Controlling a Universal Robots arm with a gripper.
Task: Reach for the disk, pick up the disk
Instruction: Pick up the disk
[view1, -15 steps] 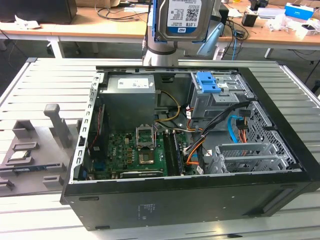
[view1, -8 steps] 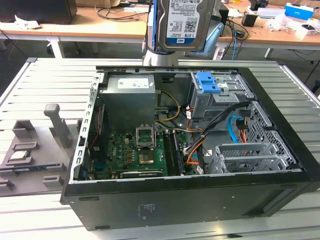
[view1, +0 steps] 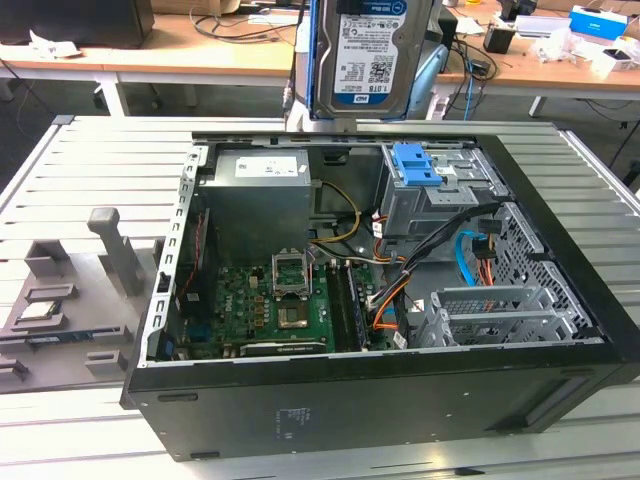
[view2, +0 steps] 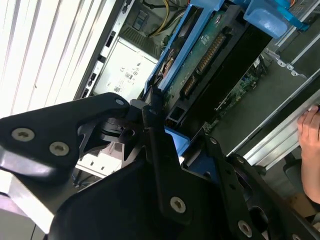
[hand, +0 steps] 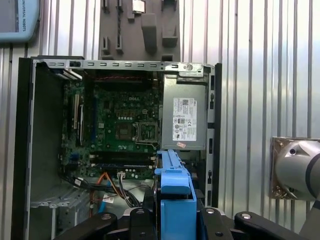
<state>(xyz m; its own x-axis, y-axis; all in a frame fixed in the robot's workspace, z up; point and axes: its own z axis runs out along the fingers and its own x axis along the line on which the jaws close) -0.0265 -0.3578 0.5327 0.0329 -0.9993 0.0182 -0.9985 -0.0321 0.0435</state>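
The disk (view1: 365, 55), silver with a white-and-blue label, hangs upright above the far edge of the open computer case (view1: 350, 400) in the exterior view. In the second wrist view its green circuit-board underside (view2: 215, 55) and blue side frame (view2: 170, 60) run away from the black fingers (view2: 150, 125). The first wrist view shows the blue frame (hand: 175, 182) edge-on, clamped by my gripper (hand: 175, 212). The gripper is shut on the disk, well clear of the case interior below.
Inside the case lie a grey power supply (view1: 258, 200), a green motherboard (view1: 270, 300), loose cables (view1: 385, 290) and a drive cage with a blue clip (view1: 415, 165). A grey fixture (view1: 60, 290) sits at the exterior view's left. A person's hand (view2: 310, 127) is near the case rim.
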